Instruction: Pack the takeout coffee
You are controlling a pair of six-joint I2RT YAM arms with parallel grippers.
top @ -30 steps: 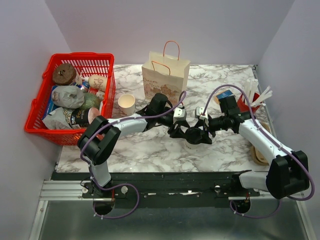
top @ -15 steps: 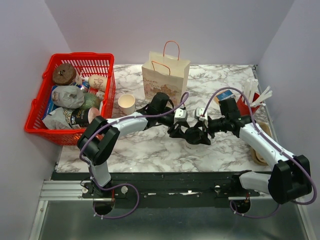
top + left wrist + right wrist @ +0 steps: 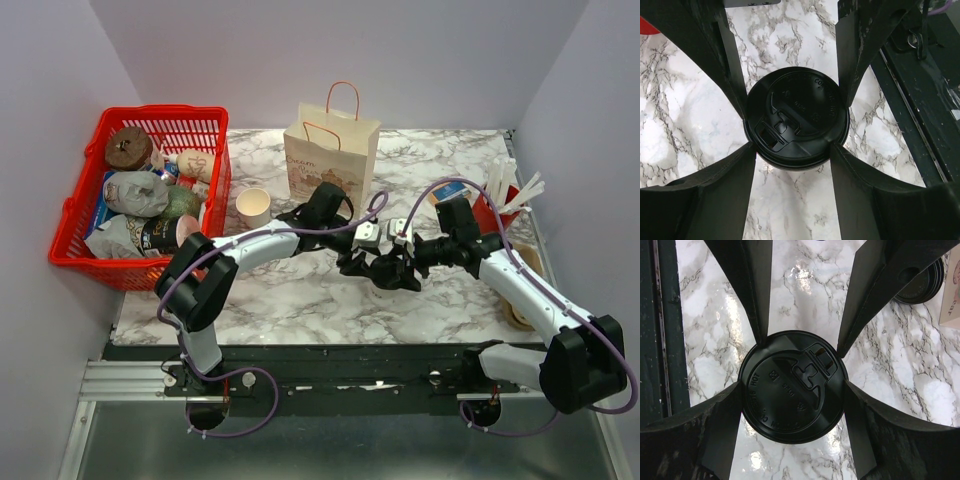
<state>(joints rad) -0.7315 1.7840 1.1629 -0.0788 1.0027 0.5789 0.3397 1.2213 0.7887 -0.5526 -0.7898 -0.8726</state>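
Both arms have hold of the takeout coffee [image 3: 796,120], which stands on the marble table [image 3: 300,295] between them. The left gripper [image 3: 792,150] is clamped under the lid, and the right gripper [image 3: 793,385] seems closed on the lid rim. If I move them out of step, I expect the lid to pop off or the cup to crush and spill. A loose black lid [image 3: 920,285] lies just beyond. Farther back the paper bag [image 3: 331,152] stands upright, and the left wrist sits between it and the cup. Its handles could snag a finger. The tan cup [image 3: 254,208] and red basket [image 3: 70,215] are off to the left.
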